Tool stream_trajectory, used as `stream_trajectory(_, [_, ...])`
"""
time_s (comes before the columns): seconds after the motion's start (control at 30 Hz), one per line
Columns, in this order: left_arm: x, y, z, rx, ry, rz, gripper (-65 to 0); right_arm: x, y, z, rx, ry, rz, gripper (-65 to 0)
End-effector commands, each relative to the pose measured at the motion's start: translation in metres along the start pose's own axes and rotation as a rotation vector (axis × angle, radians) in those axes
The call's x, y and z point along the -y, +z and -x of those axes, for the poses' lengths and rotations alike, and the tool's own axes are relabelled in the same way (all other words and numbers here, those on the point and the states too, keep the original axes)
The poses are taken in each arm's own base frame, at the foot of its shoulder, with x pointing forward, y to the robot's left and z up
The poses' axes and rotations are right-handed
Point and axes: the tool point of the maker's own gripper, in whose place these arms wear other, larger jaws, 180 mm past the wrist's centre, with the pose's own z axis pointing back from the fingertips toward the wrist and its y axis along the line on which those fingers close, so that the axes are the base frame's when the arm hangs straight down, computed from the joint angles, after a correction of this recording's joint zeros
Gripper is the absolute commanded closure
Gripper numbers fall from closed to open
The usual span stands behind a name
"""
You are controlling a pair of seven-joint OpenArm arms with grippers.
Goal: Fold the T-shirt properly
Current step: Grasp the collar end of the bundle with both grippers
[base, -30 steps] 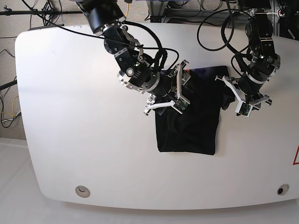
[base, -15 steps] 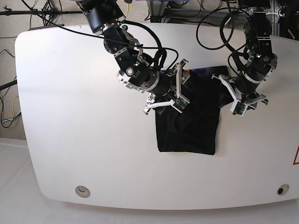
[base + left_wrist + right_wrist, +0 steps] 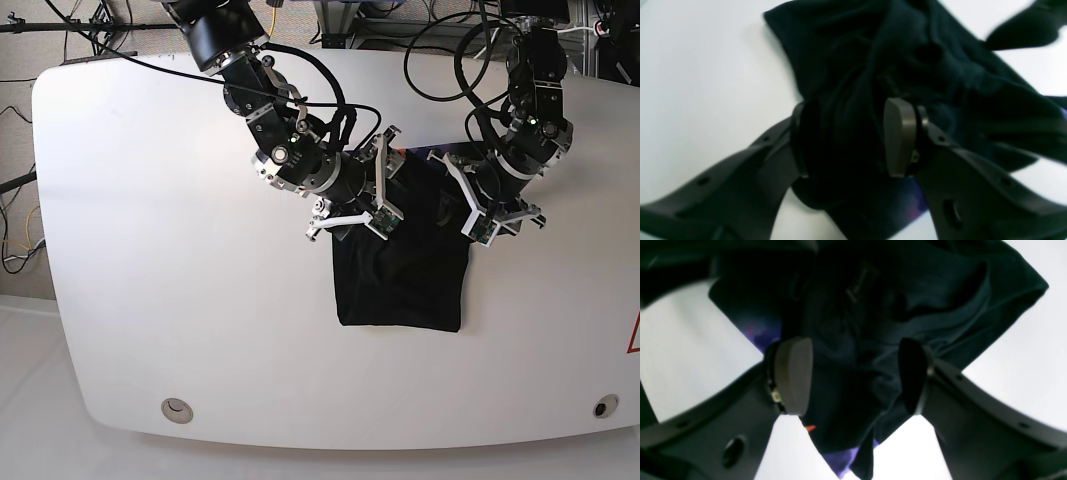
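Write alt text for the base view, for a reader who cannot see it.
Two black robot arms reach over a partly folded black T-shirt on a white table. The right gripper and left gripper hover above the upper part of the shirt.

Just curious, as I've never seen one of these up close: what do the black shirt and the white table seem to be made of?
The T-shirt looks like soft knit cloth, likely cotton: matte, and it bunches into limp folds between the gripper pads in both wrist views. The table looks like a hard, smooth white board, maybe laminate or painted: even, faintly glossy, with rounded corners. Neither can be told for sure.
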Motion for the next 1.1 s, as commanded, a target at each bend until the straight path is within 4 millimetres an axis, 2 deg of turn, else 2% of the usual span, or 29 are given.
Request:
stream_trajectory(0.0, [-0.007,0.001,-0.013,0.047,-0.003,-0.016,-29.5,0.0,0.003,-0.012,0.044,0.001,0.003,-39.4])
stream_trajectory(0.17, [-0.013,-0.003,-0.002,0.002,-0.033,-0.047,-29.5,-0.001,0.003,-0.011,0.041,-0.001,0.002,-39.4])
stream_trajectory(0.4, [-0.008,-0.011,0.001,0.027,-0.01,-0.036,-29.5,-0.001,0.003,-0.01,0.04,-0.002,0.001,-39.4])
stream_trajectory(0.77, [-0.011,-0.03,0.027,-0.045,0.04,-0.018,-29.5,-0.001,0.003,-0.011,0.042,-0.001,0.002,-39.4])
stream_trajectory(1.07, [-0.015,-0.037,0.032,-0.064,0.052,-0.017,-29.3,-0.001,0.003,-0.011,0.042,-0.001,0.002,-39.4])
